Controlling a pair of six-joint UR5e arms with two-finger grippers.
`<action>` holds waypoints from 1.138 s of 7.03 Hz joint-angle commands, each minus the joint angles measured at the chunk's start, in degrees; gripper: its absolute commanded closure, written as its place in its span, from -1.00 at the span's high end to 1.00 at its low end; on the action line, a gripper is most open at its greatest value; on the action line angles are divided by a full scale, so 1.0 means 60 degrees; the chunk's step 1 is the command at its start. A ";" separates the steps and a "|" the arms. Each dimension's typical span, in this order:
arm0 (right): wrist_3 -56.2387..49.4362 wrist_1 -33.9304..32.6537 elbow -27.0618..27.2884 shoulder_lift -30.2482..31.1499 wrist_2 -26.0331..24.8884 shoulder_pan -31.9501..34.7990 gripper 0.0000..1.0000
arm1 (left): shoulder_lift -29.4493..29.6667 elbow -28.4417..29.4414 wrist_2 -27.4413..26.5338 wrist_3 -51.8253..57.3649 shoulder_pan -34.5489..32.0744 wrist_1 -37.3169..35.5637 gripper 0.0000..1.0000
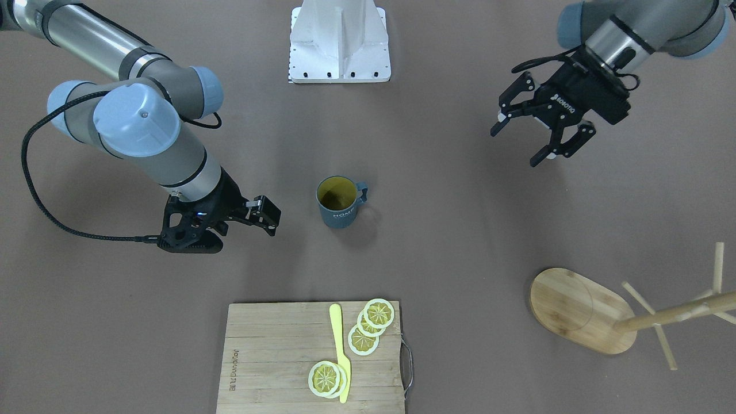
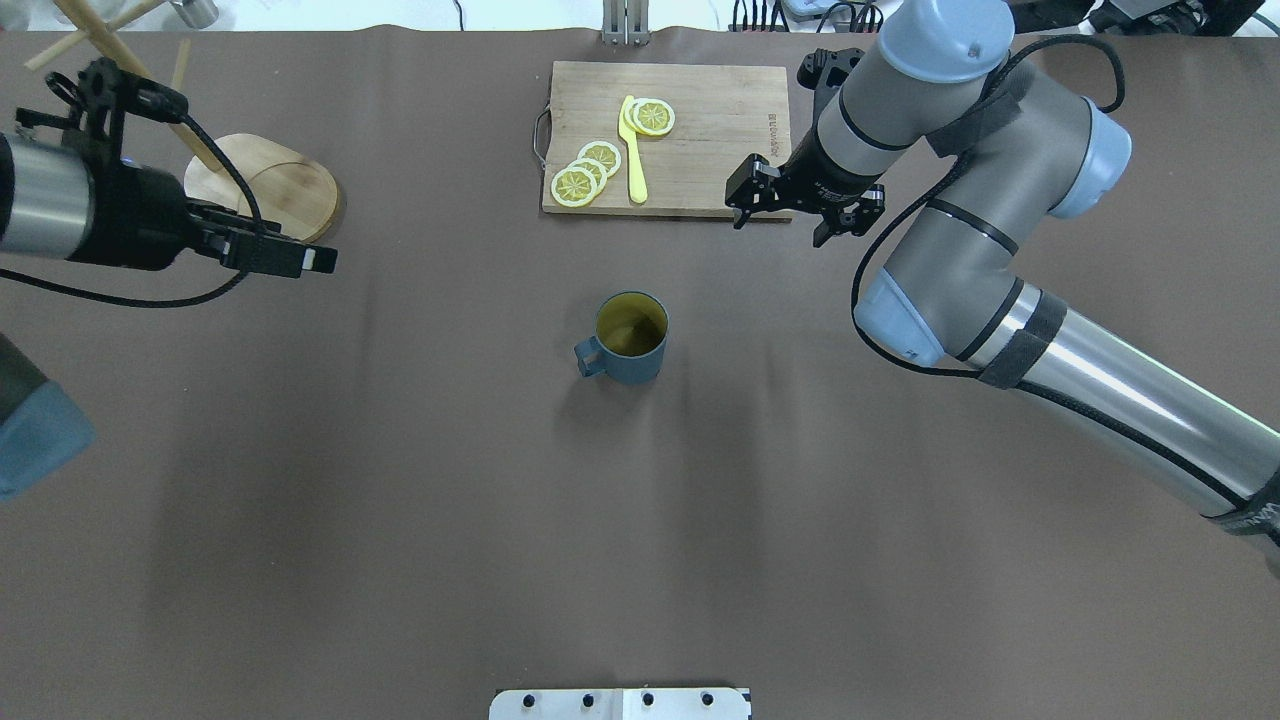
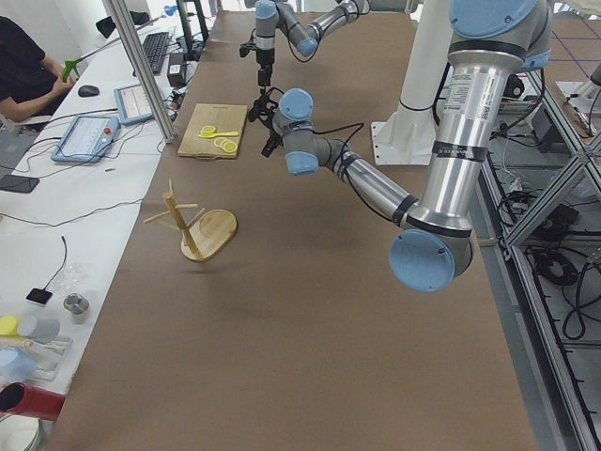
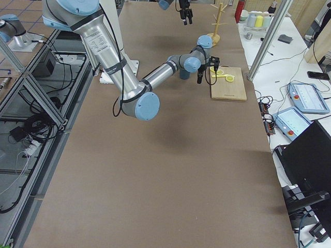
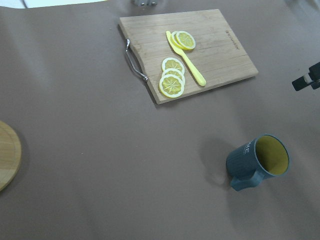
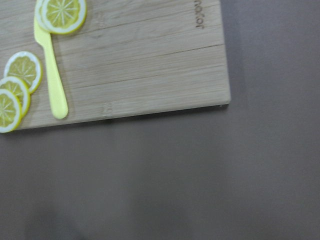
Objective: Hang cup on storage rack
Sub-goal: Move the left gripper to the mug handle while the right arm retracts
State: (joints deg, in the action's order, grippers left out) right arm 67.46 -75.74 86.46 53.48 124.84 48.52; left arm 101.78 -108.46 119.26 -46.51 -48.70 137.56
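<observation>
Cup (image 1: pixel 337 202) upright at centre of desk (image 1: pixel 460 241); I see left pincer (image 1: pixel 516 145) and right pincer (image 2: pixel 782 222) spread open, empty; storage rack (image 1: pixel 581 310) well apart.

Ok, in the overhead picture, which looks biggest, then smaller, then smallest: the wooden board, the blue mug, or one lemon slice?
1. rectangular wooden cutting board
2. dark blue-grey mug with yellow inside
3. round yellow lemon slice

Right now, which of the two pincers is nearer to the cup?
The right pincer, open at the edge of the cutting board, is nearer the cup. The left pincer hangs farther away, by the storage rack.
</observation>
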 commanded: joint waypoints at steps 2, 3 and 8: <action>-0.0489 -0.0106 -0.0025 0.0724 0.0695 0.1066 1.00 | 0.1227 0.1214 -0.2820 0.0060 0.2646 0.0715 0.94; -0.0520 -0.0121 -0.0068 0.1060 0.0886 0.1490 1.00 | 0.1492 0.1638 -0.3276 0.0104 0.2972 0.0977 0.94; -0.6833 -0.1315 -0.2147 0.2147 0.0800 0.4139 1.00 | 0.2549 0.4616 -0.4599 0.0075 0.4044 0.4187 0.94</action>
State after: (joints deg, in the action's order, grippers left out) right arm 37.93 -79.26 76.55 65.93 129.95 68.99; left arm 116.40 -81.62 91.89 -45.96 -24.70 161.66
